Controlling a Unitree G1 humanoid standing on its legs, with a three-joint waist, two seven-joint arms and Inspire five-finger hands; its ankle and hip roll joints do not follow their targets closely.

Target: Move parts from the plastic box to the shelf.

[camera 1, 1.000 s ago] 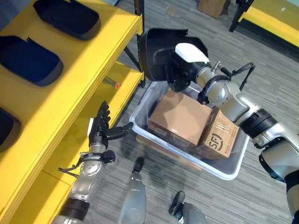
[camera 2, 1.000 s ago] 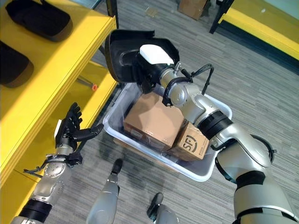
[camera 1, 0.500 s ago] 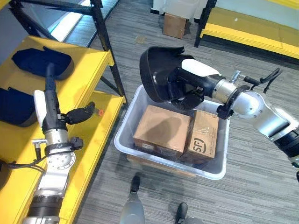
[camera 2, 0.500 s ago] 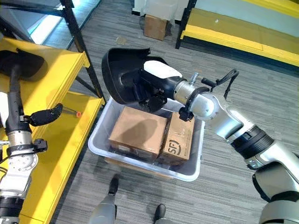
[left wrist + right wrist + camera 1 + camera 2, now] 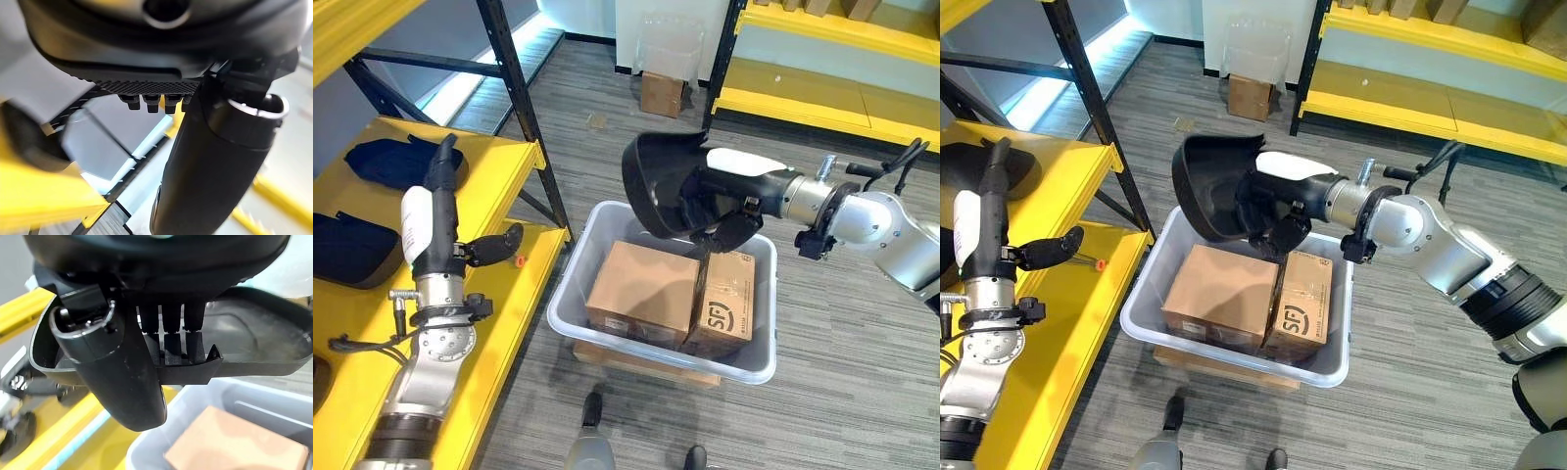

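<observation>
The black part (image 5: 668,186), a curved plastic shell, is up in the air in the middle of the frame, just above the plastic box (image 5: 607,217). The right hand (image 5: 717,204) has its fingers and thumb pinched on the shell's edge and holds it tight.

This looks like the carrying step: the part is out of the box but not yet on the shelf (image 5: 499,162), the yellow one at the left of the frame. The next move would be to reach over the box with the left hand and take the shell from the right hand, and only then set it down on a bare bit of yellow, beside the dark parts (image 5: 386,162) lying there. It must clear the black post (image 5: 524,113) on the way.

The left hand (image 5: 440,196) stands up at the left of the frame over the shelf, fingers straight, holding nothing.

Inside the grey box sit two brown cartons (image 5: 641,289), side by side and touching.
</observation>
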